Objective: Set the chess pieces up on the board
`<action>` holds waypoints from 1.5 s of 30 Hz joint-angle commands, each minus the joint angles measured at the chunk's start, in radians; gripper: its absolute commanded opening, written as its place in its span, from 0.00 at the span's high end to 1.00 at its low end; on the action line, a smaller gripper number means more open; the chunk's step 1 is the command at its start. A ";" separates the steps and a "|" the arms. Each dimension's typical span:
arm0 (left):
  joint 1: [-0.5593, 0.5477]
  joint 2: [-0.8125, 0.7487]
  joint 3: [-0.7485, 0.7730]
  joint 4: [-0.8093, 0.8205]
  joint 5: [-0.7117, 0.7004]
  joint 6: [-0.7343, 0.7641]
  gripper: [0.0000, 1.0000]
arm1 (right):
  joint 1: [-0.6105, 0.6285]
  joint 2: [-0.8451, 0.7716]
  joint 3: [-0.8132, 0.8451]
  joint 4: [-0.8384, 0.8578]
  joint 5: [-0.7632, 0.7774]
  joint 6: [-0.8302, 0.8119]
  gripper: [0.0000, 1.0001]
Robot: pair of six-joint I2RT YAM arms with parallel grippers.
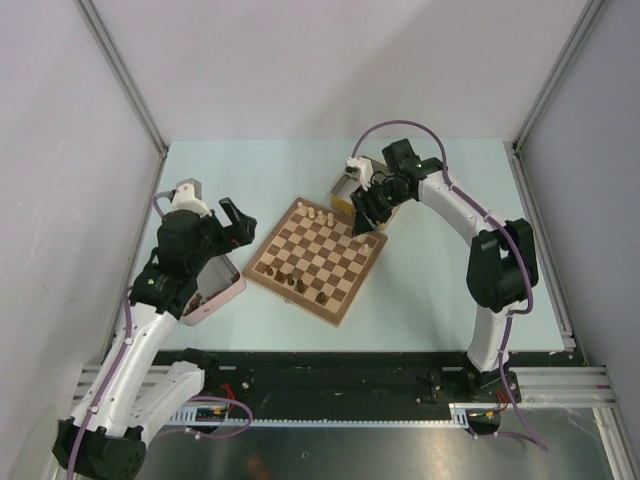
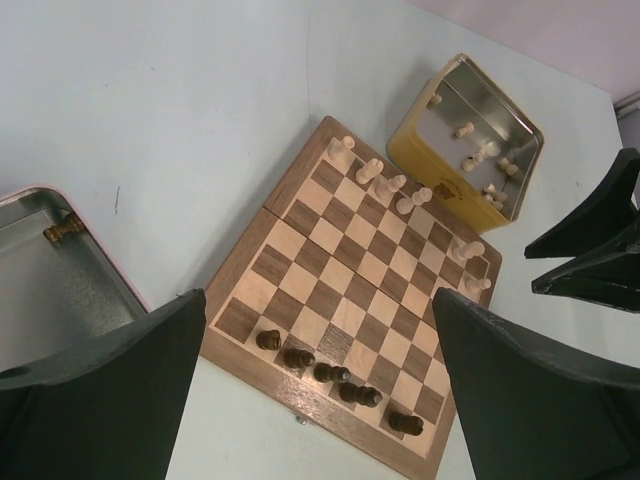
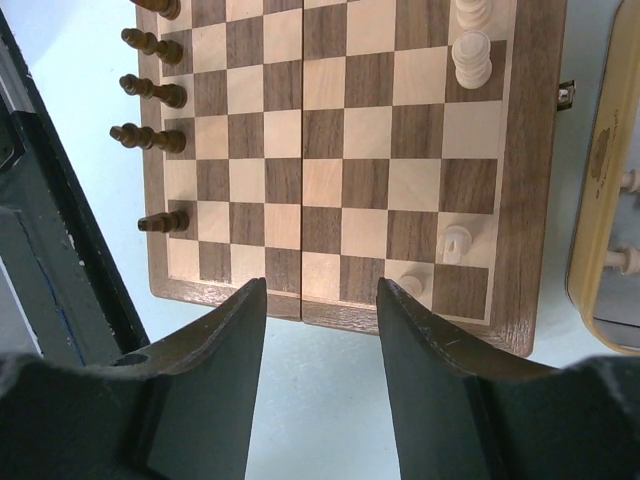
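Left gripper (image 2: 320, 310) is held spread and empty beside the board (image 1: 316, 260); right gripper (image 3: 322, 290) is also spread, nothing grasped. Dark pieces (image 2: 330, 372) are lined along one edge, pale pieces (image 2: 385, 185) opposite.

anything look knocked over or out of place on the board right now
Nothing looks toppled or spilled: the dark pieces and pale pieces on the board stand upright near opposite edges. The only oddity is the board itself, which is turned diagonally to the edges of the table.
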 commanded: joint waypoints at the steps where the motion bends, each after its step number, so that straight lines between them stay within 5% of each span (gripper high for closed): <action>1: 0.009 -0.012 -0.008 0.037 0.024 -0.029 0.00 | -0.008 -0.048 0.040 0.029 -0.038 0.026 0.48; 45: 0.021 0.026 -0.005 0.074 0.058 -0.026 0.00 | -0.066 0.018 0.133 0.053 -0.025 0.094 0.49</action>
